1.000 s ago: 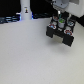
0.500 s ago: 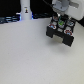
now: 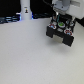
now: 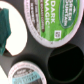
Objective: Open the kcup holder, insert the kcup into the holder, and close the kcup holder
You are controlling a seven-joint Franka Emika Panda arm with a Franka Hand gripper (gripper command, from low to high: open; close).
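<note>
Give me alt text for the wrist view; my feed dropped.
Close-up, looking down into the black kcup holder: a kcup with a white and green printed lid fills one round slot, an empty dark slot lies beside it, and a second lidded pod shows at the edge.

Exterior view: pale tabletop (image 3: 27, 55) fills foreground; dark bkgd strip w/ blue glow behind.

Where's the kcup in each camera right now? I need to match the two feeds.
Exterior view: the kcup is a small green-topped spot at the upper right, between the jaws, over the kcup holder.
Wrist view: the kcup fills much of the frame, showing its green-and-white lid.
Shared landmark: the black kcup holder, seen in the wrist view as a dark tray with round slots.
</note>
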